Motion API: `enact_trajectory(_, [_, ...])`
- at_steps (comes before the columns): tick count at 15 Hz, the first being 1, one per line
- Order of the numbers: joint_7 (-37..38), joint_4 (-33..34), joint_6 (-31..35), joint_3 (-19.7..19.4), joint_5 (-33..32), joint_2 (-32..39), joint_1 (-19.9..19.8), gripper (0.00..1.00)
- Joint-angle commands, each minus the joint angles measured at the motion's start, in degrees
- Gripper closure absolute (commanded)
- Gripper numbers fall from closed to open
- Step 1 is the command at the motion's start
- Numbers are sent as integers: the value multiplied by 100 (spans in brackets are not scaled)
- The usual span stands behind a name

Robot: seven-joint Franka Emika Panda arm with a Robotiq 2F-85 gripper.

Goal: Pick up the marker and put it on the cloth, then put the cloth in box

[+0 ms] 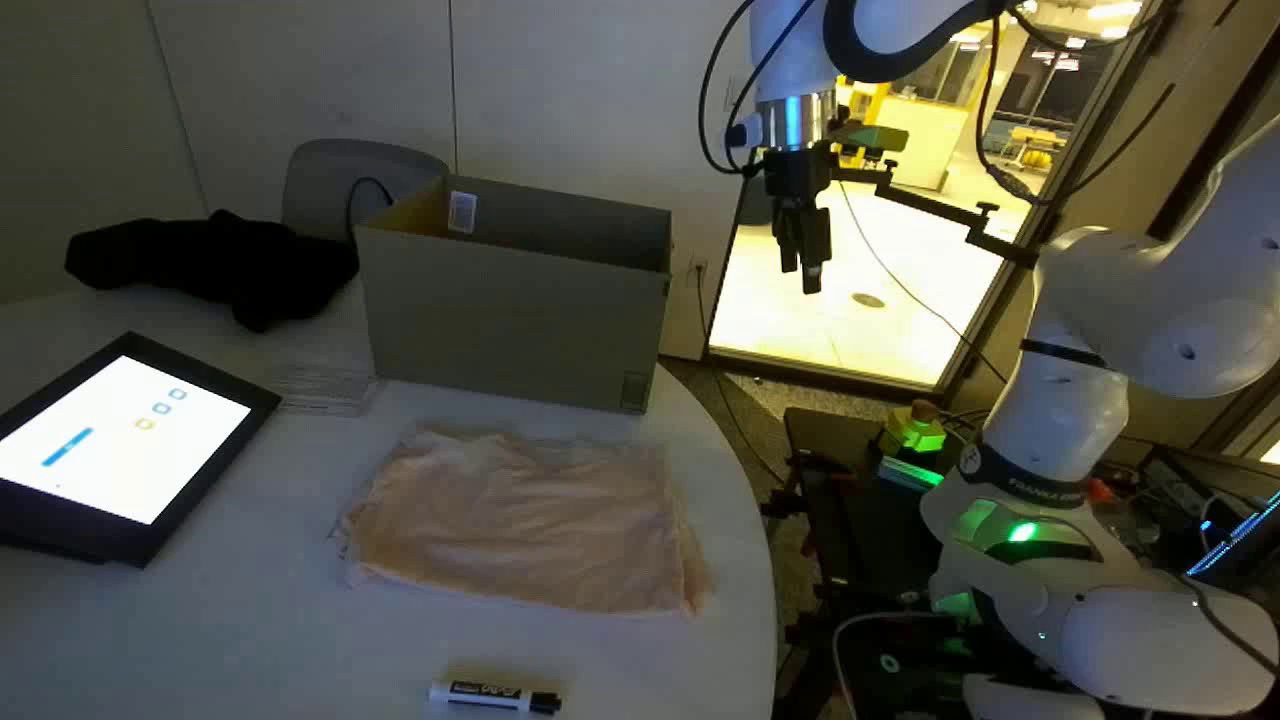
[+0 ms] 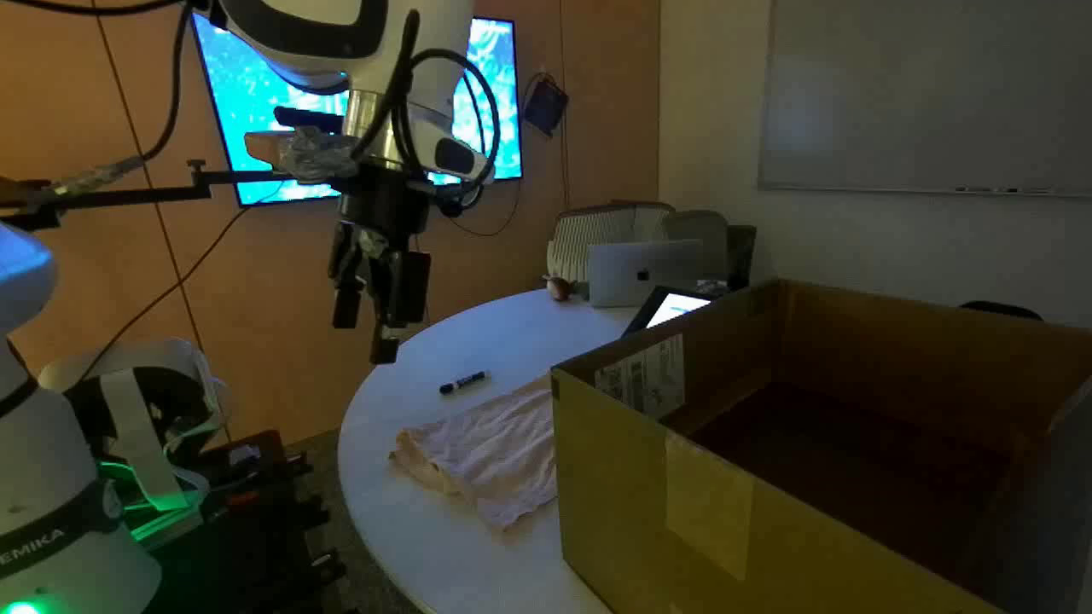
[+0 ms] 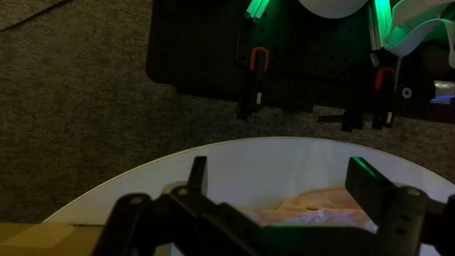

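The marker (image 1: 495, 696) lies on the white table, apart from the cloth; it also shows in an exterior view (image 2: 463, 382). It has a white barrel with a black label and a dark cap. The pale pink rumpled cloth (image 1: 530, 525) lies flat between the marker and the box (image 1: 510, 320). Part of the cloth shows in the wrist view (image 3: 320, 206). The brown box is open at the top; its visible inside looks empty in an exterior view (image 2: 725, 529). My gripper (image 1: 802, 270) is open and empty, high above the table's edge side. Its fingers are wide apart in the wrist view (image 3: 275, 174).
A tablet with a lit screen (image 1: 130, 440) lies on the white round table (image 1: 250, 620). A black fabric bundle (image 1: 210, 265) is beside the box. A laptop (image 2: 644, 273) stands at the table's far side. The robot's dark base stand (image 3: 199, 46) is past the table edge.
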Motion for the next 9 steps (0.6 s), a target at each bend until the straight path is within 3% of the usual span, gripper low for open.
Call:
enact_trajectory(1, [-16, 23, -10, 46, 19, 5, -47, 0])
enact_trajectory(9, [-23, 117, 29, 97, -4, 122, 4, 0])
